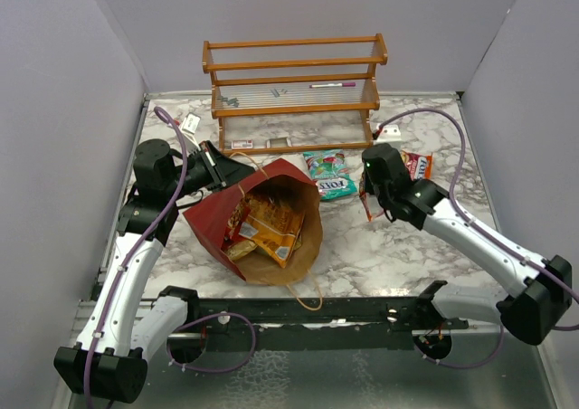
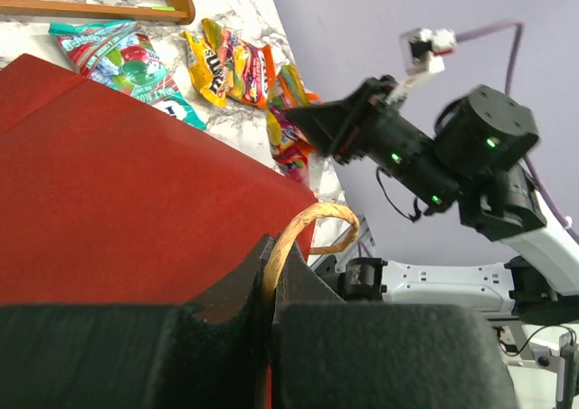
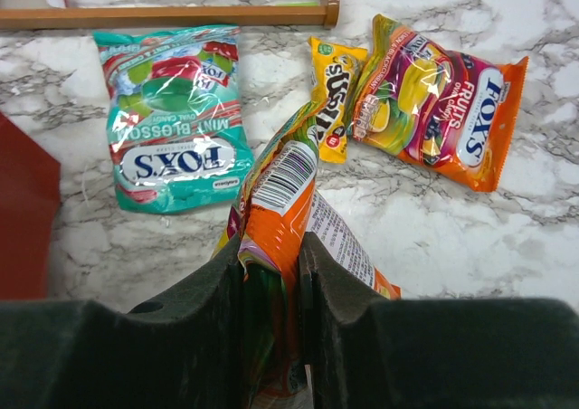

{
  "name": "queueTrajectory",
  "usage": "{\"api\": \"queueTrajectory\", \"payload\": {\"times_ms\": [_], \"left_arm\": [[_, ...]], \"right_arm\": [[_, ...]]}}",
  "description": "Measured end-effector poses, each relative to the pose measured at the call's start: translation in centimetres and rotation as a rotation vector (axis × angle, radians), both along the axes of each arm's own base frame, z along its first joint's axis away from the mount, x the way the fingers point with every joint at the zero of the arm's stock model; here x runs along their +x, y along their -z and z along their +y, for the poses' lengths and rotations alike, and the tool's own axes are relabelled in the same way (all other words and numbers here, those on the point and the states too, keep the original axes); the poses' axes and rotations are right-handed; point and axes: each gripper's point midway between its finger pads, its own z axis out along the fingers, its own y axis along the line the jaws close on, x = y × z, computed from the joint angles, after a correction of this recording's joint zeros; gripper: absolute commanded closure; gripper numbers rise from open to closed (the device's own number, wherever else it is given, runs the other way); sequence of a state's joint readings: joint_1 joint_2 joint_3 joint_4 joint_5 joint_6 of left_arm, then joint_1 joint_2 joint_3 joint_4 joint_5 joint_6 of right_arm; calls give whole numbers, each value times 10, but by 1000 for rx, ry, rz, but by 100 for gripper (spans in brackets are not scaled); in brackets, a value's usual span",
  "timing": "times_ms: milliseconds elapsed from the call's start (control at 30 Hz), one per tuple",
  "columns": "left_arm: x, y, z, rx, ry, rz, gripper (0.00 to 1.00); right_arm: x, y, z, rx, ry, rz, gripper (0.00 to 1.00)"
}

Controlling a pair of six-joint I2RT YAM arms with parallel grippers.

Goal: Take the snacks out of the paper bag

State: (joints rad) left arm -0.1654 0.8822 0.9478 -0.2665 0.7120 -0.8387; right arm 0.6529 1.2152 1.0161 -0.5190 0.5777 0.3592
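— Since the top view leaves my grips unclear, what do the wrist cameras add?

— Your left gripper (image 2: pixel 271 255) is closed right down on the twine handle (image 2: pixel 312 233) of the paper bag (image 1: pixel 211 216). Only the left wrist view shows that pinch. Your right gripper (image 3: pixel 271 246) is clamped, jaws a little apart, on a barcoded orange packet (image 3: pixel 280 187). That grip is plain in the right wrist view alone.

— Any lettering?

— The right wrist view gives it. The teal packet (image 3: pixel 172 119) reads "FOX'S MINT BLOSSOM", upside down to that camera. The fruit packet (image 3: pixel 452 110), orange and furthest right, reads "FOX'S FRUITS". The yellow packet (image 3: pixel 333 83) between them is partly covered, and I cannot read it whole.

— How do things lie?

— The paper bag rests left of centre on the marble table (image 1: pixel 380 246), with its mouth turned up and toward the near edge and its brown inside showing. Orange and yellow snacks (image 1: pixel 271 228) lie inside it. The barcoded orange packet's length runs from your fingers toward the far side. The other three packets lie flat on the table, right of the bag and near the wooden rack (image 1: pixel 294 92).
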Motion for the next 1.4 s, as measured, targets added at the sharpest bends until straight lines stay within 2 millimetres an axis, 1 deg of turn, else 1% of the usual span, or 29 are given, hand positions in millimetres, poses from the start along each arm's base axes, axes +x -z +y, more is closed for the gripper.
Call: {"api": "queueTrajectory", "payload": {"times_ms": [133,233,300,333,433,567,667,700,767,833,967,1033,1100,1167,1300,1333,1400], "left_arm": [[0,0,0,0,-1,0,100],[0,-2,1,3,-3,1,100],[-1,-3,1,4,-5,1,100],[-1,-3,1,5,-5,2,100],[-1,-5,2,9,-9,3,100],[-1,-5,3,16,-19,8,100],[0,-3,3,18,-23,16,100],[0,-3,4,20,-25,19,100],[0,-3,4,24,-29,23,100],[2,-5,5,28,-38,22,100],[3,-4,6,32,-48,27,100],[4,-1,7,35,-52,37,100],[5,1,7,39,-59,48,100],[5,2,8,42,-67,52,100],[7,3,10,46,-78,54,100],[7,3,10,47,-82,54,100],[8,4,11,50,-89,54,100]], "right_arm": [[28,29,-9,8,18,74,78],[49,43,-13,23,29,112,80],[66,49,-11,25,30,130,80],[76,51,-5,32,18,139,80],[97,47,15,64,-33,131,80],[117,39,34,89,-89,106,80],[137,43,45,72,-113,98,77],[144,46,48,64,-119,98,75],[155,61,54,37,-131,117,69],[163,79,57,9,-143,145,59],[165,111,63,-12,-176,210,35],[164,115,67,-1,-194,225,25],[162,111,72,20,-218,224,18],[157,100,76,44,-243,211,13],[134,52,77,103,-304,146,11],[125,33,76,124,-321,111,11],[106,5,74,161,-354,64,11]]}}
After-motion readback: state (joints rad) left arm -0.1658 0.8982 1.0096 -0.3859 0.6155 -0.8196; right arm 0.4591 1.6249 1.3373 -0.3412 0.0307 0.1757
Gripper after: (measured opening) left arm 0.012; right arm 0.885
